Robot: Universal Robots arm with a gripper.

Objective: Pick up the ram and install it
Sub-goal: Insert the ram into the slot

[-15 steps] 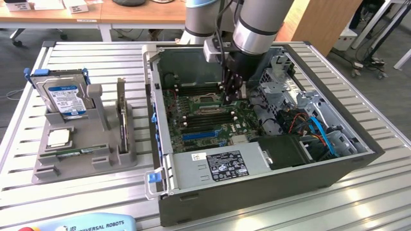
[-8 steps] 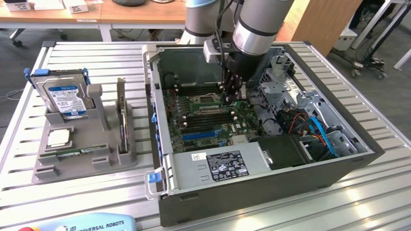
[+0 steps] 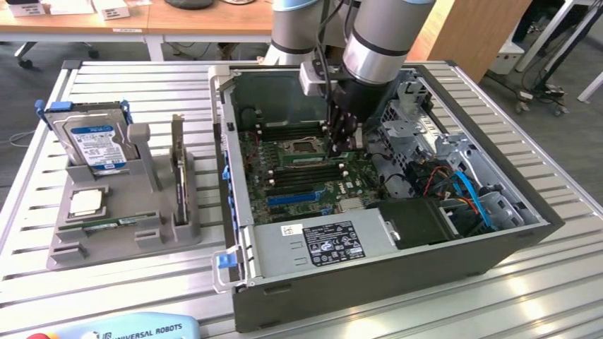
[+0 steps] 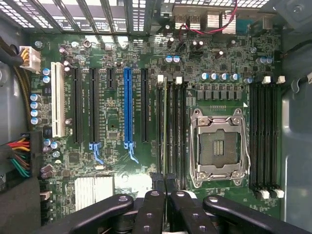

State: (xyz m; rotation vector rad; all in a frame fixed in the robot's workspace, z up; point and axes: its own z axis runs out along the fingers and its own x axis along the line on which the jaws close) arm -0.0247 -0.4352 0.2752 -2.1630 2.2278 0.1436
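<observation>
My gripper (image 3: 344,147) reaches down into the open computer case (image 3: 377,272), over the motherboard's memory slots (image 4: 176,126) beside the empty processor socket (image 4: 218,146). In the wrist view the black fingertips (image 4: 158,181) stand nearly together, shut on the ram (image 4: 165,126). The ram is seen edge-on as a thin pale-green strip. It runs from the fingertips along the line of one slot, upright. I cannot tell whether its lower edge sits in the slot or just above it.
A grey fixture (image 3: 123,244) on the exterior view's left holds a hard drive (image 3: 94,141), a dark expansion card (image 3: 177,166), a square silver processor (image 3: 87,203) and a short green strip (image 3: 109,224). Case walls, drive cage (image 3: 414,134) and cables (image 3: 471,191) surround the gripper.
</observation>
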